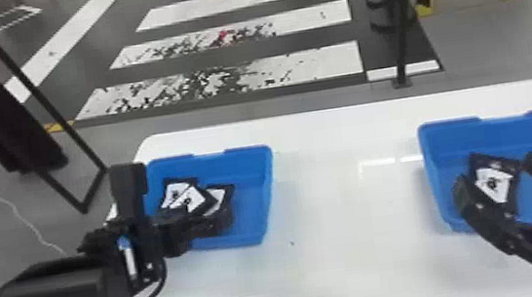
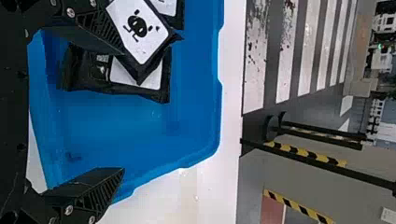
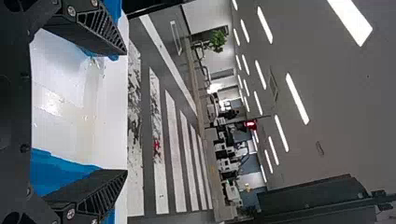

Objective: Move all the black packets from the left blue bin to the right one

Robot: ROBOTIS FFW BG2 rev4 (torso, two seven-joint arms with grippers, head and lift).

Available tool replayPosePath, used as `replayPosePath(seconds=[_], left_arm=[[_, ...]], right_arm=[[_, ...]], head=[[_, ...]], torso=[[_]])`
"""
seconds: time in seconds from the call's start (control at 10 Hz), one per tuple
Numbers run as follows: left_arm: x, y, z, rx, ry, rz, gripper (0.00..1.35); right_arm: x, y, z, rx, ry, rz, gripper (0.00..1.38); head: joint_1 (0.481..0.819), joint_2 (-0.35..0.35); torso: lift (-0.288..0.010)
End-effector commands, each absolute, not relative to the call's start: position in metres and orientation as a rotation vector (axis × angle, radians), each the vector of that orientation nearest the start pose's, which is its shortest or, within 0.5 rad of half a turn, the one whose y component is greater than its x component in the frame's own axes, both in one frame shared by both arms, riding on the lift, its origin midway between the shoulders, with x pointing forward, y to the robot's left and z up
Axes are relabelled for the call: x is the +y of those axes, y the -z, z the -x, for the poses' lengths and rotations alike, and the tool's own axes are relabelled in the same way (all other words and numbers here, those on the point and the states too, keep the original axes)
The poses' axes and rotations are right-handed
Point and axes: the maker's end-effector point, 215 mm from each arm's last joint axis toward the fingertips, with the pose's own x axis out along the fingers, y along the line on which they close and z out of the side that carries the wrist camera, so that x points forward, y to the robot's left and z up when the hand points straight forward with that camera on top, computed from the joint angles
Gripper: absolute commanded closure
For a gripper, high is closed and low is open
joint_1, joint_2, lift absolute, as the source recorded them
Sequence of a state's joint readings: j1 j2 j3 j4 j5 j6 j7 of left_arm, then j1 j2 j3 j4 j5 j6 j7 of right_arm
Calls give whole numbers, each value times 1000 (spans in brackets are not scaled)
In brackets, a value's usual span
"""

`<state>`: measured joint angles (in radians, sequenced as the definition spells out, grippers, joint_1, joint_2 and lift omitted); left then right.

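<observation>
Black fingers spread wide, my left gripper hangs over the packets in the left bin, contact unclear; my right gripper gapes empty at the right bin.

glossy white table; smooth plastic-looking blue bins

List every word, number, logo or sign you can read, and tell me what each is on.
No words or numbers are legible.
Top black packet, left blue bin: black cartoon figure on white label; no readable lettering.
Black packet in right blue bin: dark mark on white label, too blurred to read.
</observation>
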<state>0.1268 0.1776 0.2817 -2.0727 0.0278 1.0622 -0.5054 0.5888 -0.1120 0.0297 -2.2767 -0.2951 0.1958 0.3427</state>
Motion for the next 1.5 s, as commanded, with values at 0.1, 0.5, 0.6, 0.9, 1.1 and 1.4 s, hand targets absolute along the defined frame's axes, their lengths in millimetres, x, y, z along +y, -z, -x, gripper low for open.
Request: replayPosePath(seconds=[0.1,0.5,0.6,0.9,1.1,1.4], left_arm=[[332,411,-489,656,175,55,156],[380,387,-502,628,84,-3,153],[388,395,-508,645,70,-1,153],[398,417,-519,696,43,-5,150],[417,422,-523,710,-5,-33,144],[417,449,-527,766,0,-17,185]], right_arm=[[-127,297,-401,73,-473,-243,128],[-125,301,-400,87,-479,-267,128],[-125,301,-400,89,-479,-269,128],[-125,304,-401,95,-480,-280,128],[-125,306,-400,101,-481,-290,128],[-125,306,-400,101,-482,-290,128]], head=[[695,250],[695,285],[695,299],[695,314],[695,321],[695,345]], torso=[[-140],[-140],[-140],[-140],[-140],[-140]])
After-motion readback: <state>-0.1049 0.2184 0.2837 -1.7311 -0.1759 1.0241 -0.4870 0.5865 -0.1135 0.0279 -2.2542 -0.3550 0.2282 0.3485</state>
